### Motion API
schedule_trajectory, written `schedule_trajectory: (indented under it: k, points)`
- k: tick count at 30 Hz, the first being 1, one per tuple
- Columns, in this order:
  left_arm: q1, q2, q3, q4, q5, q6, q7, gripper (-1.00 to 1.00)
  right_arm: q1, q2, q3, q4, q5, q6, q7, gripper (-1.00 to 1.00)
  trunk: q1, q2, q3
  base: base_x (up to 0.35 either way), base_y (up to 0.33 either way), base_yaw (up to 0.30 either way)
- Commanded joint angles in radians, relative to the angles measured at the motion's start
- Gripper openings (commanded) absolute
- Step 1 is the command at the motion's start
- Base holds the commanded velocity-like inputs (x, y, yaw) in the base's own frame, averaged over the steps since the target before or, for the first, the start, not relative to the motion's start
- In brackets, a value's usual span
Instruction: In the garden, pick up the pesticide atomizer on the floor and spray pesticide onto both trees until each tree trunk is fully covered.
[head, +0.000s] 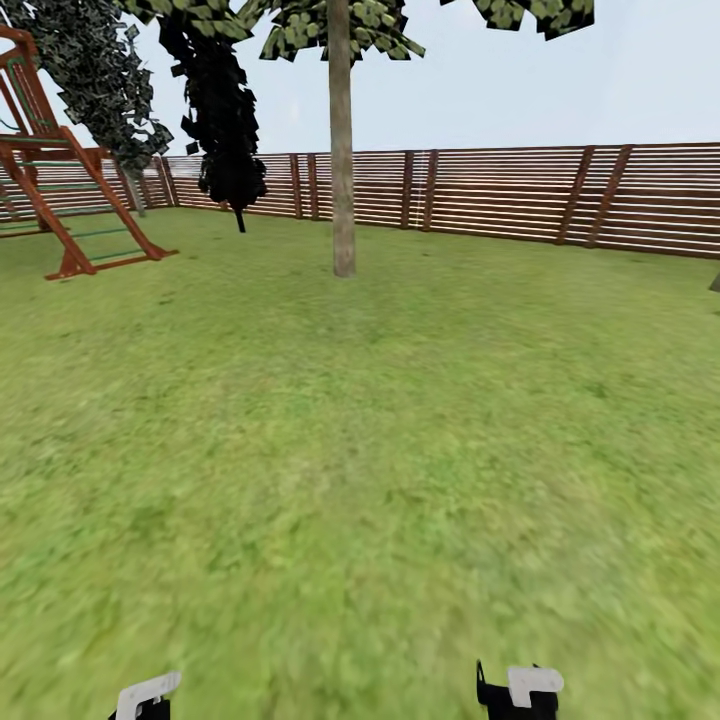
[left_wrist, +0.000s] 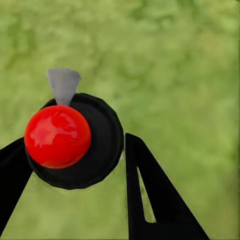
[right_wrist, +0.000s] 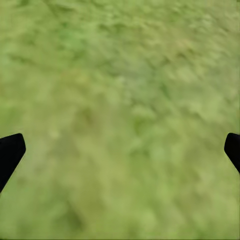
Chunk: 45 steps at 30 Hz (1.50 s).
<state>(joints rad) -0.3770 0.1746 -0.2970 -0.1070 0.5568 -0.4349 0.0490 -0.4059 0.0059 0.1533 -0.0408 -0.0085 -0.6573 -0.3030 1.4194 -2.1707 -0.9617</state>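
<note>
Wide green lawn (head: 400, 450) across the head view, ringed at the back by a reddish-brown slat fence (head: 500, 195) under pale sky. One trunk (head: 342, 150), straight, bare and grey-brown, rising from the grass ahead near the fence, with ragged dark green leaves (head: 330, 25) at the top edge. To its left, a narrow black cone-shaped tree (head: 222, 110) by the fence, and further left a red-brown wooden play frame (head: 60, 180) with a slanted ladder. At the very bottom edge, white-and-black parts of the left arm (head: 145, 697) and right arm (head: 520, 690), low over the grass.

Left wrist view: left gripper (left_wrist: 75, 155) closed around the atomizer (left_wrist: 75, 142), a round black body with a glossy red ball on it and a small grey cone nozzle, held between two black fingers (left_wrist: 150, 195) above blurred grass.

Right wrist view: right gripper (right_wrist: 120, 155) spread wide, fingertips (right_wrist: 10, 152) at opposite edges, nothing between them but blurred grass.
</note>
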Motion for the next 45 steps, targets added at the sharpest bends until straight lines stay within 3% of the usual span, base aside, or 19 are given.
schedule_trajectory:
  k: [1, 45]
  points:
    - [0.000, 0.000, -0.008, 0.000, 0.003, -0.002, 0.005, -1.00, -0.001, 0.000, 0.008, 0.001, -0.001, -0.001, -0.008, 1.00, 0.000, 0.000, -0.001, 0.345, 0.000, 0.000]
    - [0.000, 0.000, -0.008, 0.000, 0.003, -0.002, 0.005, -1.00, -0.001, 0.000, 0.008, -0.001, -0.001, -0.001, -0.009, 1.00, 0.000, 0.000, -0.001, 0.345, 0.000, 0.026]
